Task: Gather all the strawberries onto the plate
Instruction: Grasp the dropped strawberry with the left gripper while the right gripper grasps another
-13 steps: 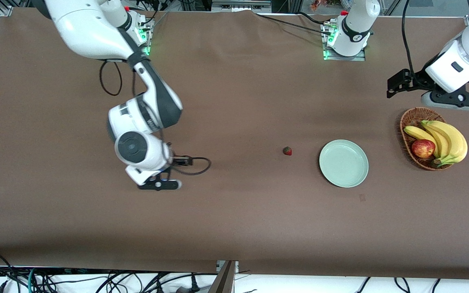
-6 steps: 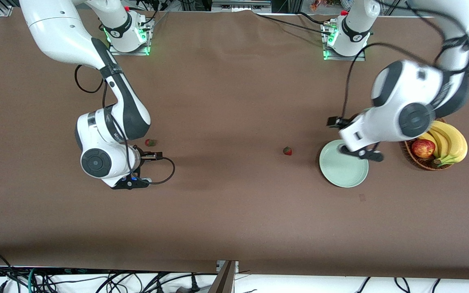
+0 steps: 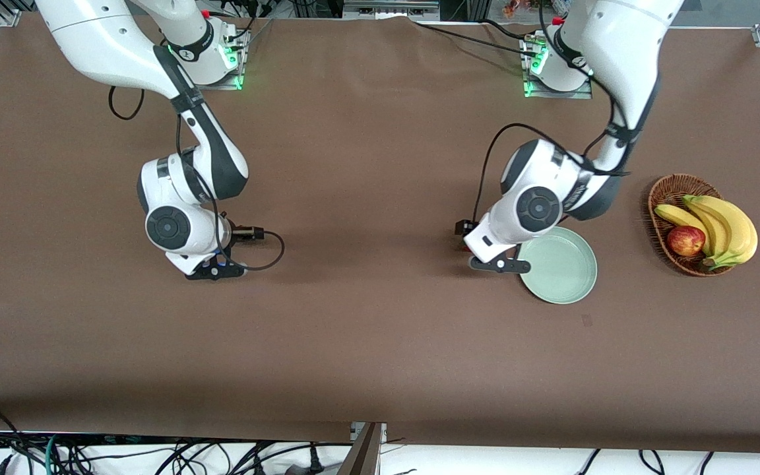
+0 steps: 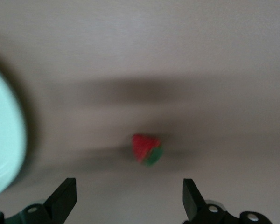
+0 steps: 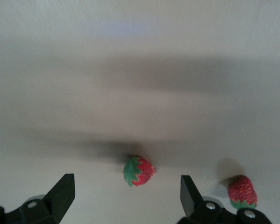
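Observation:
In the left wrist view one red strawberry (image 4: pixel 147 149) with a green cap lies on the brown table just ahead of my open left gripper (image 4: pixel 129 198), with the mint-green plate's rim (image 4: pixel 4 140) beside it. In the front view my left gripper (image 3: pixel 500 265) is low beside the plate (image 3: pixel 561 270), on its right-arm side, and hides that berry. In the right wrist view two strawberries lie by my open right gripper (image 5: pixel 126 193): one (image 5: pixel 139 171) between and just ahead of the fingers, another (image 5: pixel 241 190) beside one finger. In the front view my right gripper (image 3: pixel 215 272) hides both.
A brown wicker basket (image 3: pixel 665 190) at the left arm's end of the table holds bananas (image 3: pixel 726 224) and a red-yellow apple (image 3: pixel 685 240). A black cable (image 3: pixel 268 254) loops off the right wrist.
My left arm has swung from near the basket, across the plate, down to the strawberry beside it. My right gripper has shifted over the berries at its end, which now hide under it.

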Motion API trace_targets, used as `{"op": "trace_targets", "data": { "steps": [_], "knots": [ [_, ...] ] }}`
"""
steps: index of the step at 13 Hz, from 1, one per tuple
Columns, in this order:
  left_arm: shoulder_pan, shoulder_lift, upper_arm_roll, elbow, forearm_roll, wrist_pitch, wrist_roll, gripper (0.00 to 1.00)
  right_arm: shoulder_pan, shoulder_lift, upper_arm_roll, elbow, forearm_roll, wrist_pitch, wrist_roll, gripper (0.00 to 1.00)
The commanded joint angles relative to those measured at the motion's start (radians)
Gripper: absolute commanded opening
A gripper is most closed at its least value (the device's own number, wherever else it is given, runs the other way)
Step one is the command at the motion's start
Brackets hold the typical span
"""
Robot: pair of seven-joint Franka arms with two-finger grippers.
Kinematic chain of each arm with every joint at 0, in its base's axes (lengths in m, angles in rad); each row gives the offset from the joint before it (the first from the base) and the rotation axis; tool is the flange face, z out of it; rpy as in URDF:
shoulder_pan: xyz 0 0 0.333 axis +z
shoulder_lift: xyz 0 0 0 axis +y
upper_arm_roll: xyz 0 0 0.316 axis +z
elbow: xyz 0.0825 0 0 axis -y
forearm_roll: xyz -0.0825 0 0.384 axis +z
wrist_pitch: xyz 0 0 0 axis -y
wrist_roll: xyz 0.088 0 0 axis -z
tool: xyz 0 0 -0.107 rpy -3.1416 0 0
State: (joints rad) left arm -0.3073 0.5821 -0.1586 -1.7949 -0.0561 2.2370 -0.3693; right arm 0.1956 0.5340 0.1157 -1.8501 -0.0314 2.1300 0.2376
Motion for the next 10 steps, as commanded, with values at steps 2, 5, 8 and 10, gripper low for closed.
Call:
{"op": "trace_targets", "data": {
  "steps": [2,5,8,10],
  "knots": [
    [-0.019,0.054,0.011,-0.021,0.011,0.121,-0.023,1.00,-0.001,-0.081,-0.004,-0.205,0.002,0.189,-0.020,1.00],
    [-0.041,0.067,0.011,-0.017,0.022,0.130,-0.025,0.36,-0.001,-0.083,-0.005,-0.234,0.001,0.215,-0.038,1.00],
    [-0.041,0.065,0.011,-0.014,0.022,0.124,-0.023,0.01,-0.001,-0.083,-0.007,-0.247,0.002,0.237,-0.063,0.71],
    [-0.032,0.036,0.019,0.003,0.022,0.066,-0.017,0.00,-0.001,-0.081,-0.007,-0.245,0.001,0.239,-0.067,0.49]
  ]
}}
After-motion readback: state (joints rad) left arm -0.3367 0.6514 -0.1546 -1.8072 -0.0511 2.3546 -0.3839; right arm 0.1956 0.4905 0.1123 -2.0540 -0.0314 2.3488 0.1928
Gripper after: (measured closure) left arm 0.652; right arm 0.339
